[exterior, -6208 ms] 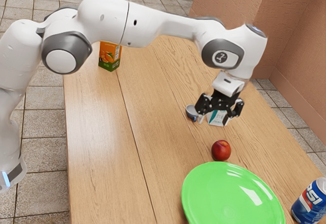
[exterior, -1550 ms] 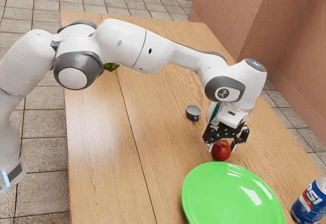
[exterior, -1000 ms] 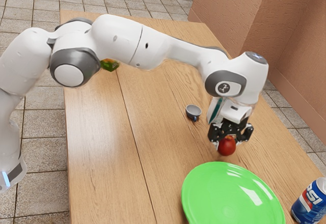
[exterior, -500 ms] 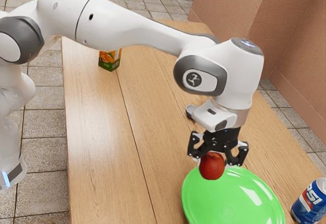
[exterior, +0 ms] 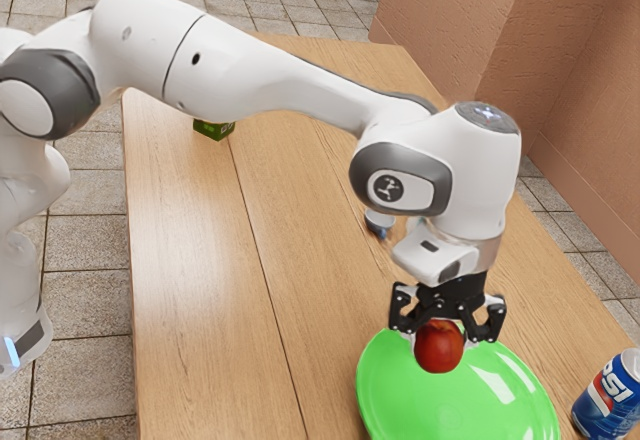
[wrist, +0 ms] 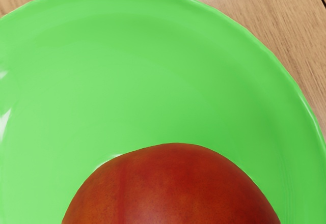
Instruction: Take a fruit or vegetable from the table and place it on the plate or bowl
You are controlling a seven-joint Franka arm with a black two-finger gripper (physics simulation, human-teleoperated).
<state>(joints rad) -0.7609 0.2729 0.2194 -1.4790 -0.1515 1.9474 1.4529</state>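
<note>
- Exterior view: my gripper is clamped on the apple, one black finger on each side (most of the fruit hangs below the fingertips). I'm holding it over the green plate, above the part nearest the arm. A blue can stands on the table, near the plate on the exterior view's right.
- Wrist view: the apple sits right under my hand, with the plate beneath it and the table beyond the plate's rim.
</note>
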